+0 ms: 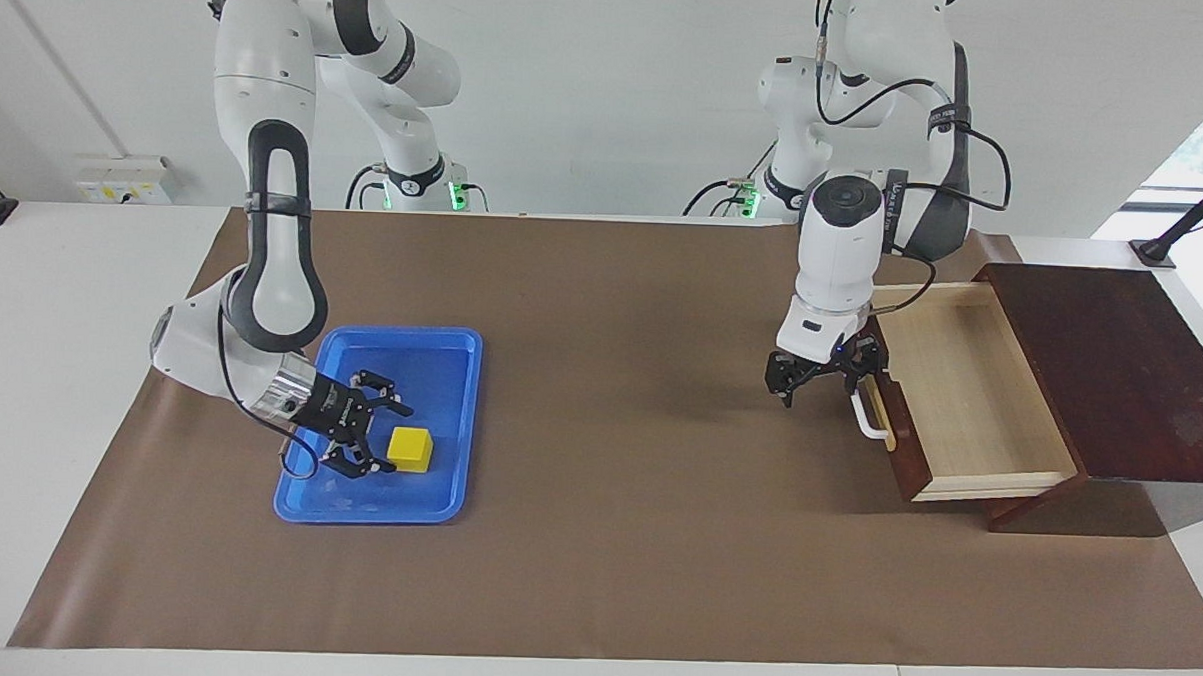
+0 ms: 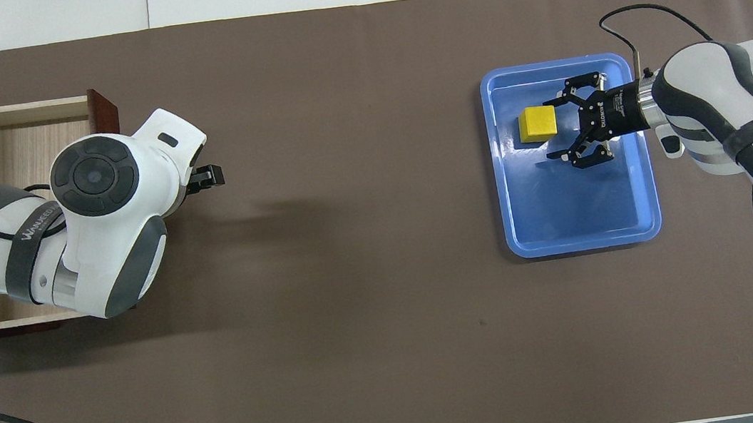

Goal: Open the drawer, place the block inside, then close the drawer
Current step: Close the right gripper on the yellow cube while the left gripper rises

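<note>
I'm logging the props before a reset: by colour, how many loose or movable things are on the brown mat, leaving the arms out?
Yellow: 1, small yellow plastic cube, lying in the tray.
Blue: 1, flat blue plastic tray.
Dark reddish-brown: 1, wooden drawer with pale interior, pulled open from its box.
Total: 3

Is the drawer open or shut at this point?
Open. The drawer is pulled well out of its box, its pale, empty inside showing; the block sits in the tray.
</note>
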{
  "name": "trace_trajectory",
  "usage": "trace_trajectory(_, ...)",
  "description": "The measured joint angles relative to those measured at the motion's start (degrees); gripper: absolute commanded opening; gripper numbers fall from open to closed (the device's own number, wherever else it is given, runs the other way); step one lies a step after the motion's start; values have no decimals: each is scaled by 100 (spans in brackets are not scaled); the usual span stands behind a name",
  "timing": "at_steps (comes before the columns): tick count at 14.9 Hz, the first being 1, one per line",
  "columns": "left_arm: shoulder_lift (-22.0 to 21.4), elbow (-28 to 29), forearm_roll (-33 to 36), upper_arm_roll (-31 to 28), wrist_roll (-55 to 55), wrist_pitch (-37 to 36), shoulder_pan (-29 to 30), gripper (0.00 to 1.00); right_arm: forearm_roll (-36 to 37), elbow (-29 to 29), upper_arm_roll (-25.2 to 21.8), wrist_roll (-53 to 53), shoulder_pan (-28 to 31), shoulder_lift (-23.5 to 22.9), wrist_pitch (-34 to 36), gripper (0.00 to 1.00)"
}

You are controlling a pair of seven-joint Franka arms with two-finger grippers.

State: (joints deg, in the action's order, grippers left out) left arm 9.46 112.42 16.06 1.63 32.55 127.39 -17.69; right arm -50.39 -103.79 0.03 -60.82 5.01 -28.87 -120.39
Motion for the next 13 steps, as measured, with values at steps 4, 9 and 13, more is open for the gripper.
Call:
trace_trajectory(4,99,-994,-687,-34,68,-1185,5,100,-17,-21,0,158,0,10,-2,53)
trace_trajectory(9,251,-1694,-841,-10,1331,-1740,-2,100,-18,-29,0,361,-1,45,4,0)
trace_trajectory(13,137,-1821,-1188,-54,2475,-1742,6,100,-17,159,1,536,-5,83,204,0)
